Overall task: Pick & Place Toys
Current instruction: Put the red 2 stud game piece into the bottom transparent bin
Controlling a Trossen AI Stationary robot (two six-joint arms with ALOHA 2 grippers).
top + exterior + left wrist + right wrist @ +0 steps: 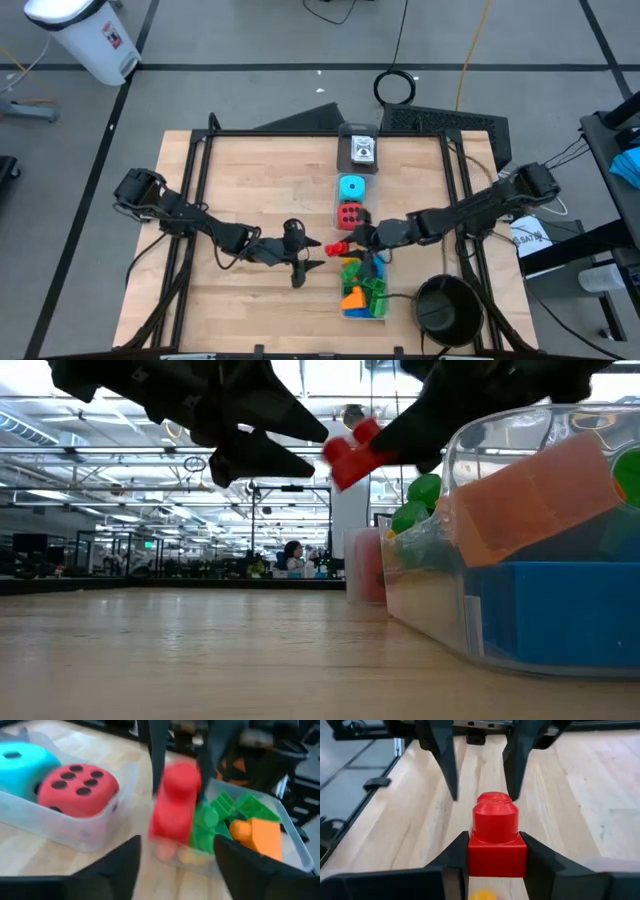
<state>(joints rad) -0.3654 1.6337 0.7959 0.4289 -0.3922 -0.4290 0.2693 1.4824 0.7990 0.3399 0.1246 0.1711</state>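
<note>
Clamped on the red brick [496,837], my right gripper [495,851] has it squarely between both fingers, studs pointing away from my wrist, and it hangs in the air between the dice box and the brick box. Facing me, my left gripper [305,256] has its fingers spread either side of the brick's far end and not touching it, so the hand-over looks done on my side and the weight is mine. Just beside me sits the clear box of bricks [362,290], with green, orange, yellow and blue pieces piled high in it; the red die [350,215] and the cyan die [351,187] share the next box up the table, and the picture cards [362,150] lie beyond them. What worries me: the left fingers are close on both sides of the brick, so if I swing toward the box before they clear, the brick could catch on one and twist in my grip. The box is also heaped, so a careless drop may bounce off the pile and land on the table, or I might nudge the rim. The black bowl [449,308] waits well off to my side.
</note>
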